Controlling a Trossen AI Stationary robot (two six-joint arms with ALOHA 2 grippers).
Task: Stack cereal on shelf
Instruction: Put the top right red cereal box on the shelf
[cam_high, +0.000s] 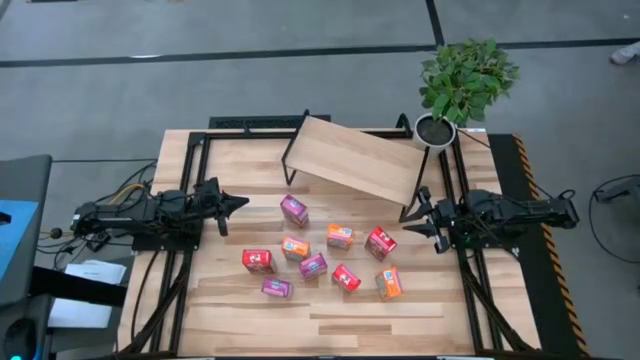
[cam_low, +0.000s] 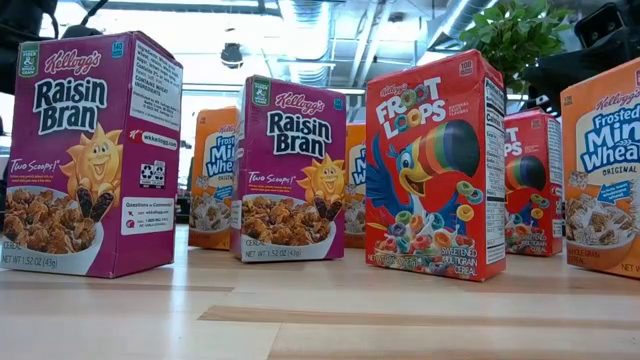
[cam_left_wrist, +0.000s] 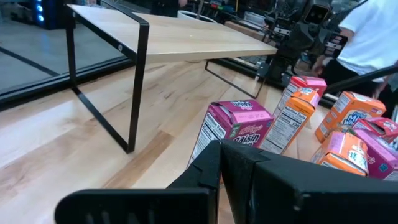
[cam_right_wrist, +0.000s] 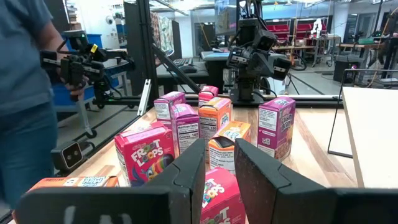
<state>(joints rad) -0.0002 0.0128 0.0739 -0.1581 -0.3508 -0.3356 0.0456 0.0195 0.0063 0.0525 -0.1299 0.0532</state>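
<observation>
Several small cereal boxes, red (cam_high: 380, 243), orange (cam_high: 340, 236) and magenta (cam_high: 294, 211), stand or lie scattered over the middle of the wooden table, each resting on the tabletop; the low view shows some upright (cam_low: 432, 165). The shelf (cam_high: 350, 158), a light wood board on black wire legs, stands on the table at the far middle, turned a little askew. My left gripper (cam_high: 235, 203) (cam_left_wrist: 221, 149) waits shut at the table's left, pointing level toward the boxes. My right gripper (cam_high: 415, 215) (cam_right_wrist: 219, 149) waits at the right, open by a narrow gap, with nothing between its fingers.
A potted plant (cam_high: 460, 85) stands at the far right corner beside the shelf. Black frame rails (cam_high: 190, 290) run along the table's left and right sides. A person (cam_right_wrist: 25, 93) stands beyond the table. Bare tabletop (cam_high: 330, 325) lies along the near edge.
</observation>
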